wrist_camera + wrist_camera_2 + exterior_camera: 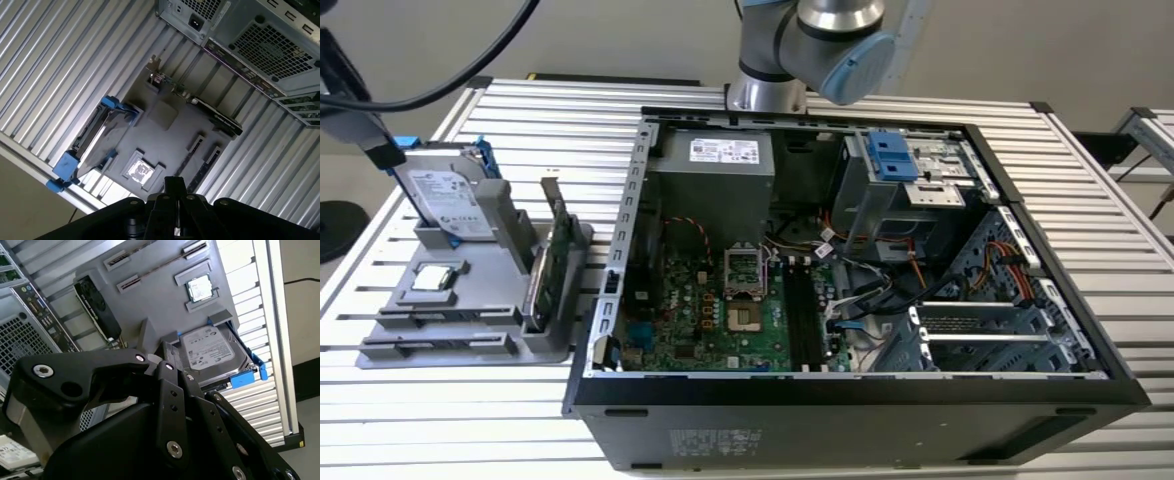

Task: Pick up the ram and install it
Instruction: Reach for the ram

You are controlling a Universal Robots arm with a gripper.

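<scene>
My gripper point(175, 186) hangs above the grey parts holder point(165, 125), its two black fingers pressed together with nothing showing between them. In the exterior view the gripper point(380, 152) is at the far left, just over the upright hard drive point(447, 200). I cannot make out the ram as a blue stick. A thin dark line in the holder's long front slots point(434, 345) may be its edge, but I cannot tell. The motherboard's long black memory slots point(803, 320) lie inside the open computer case point(620, 250).
The holder also carries a green card point(558, 260) standing on edge and a square silver chip point(438, 277). The case sits on a slatted aluminium table point(547, 120), with cables and drive cages on the exterior view's right. The arm's base point(767, 90) stands behind the case.
</scene>
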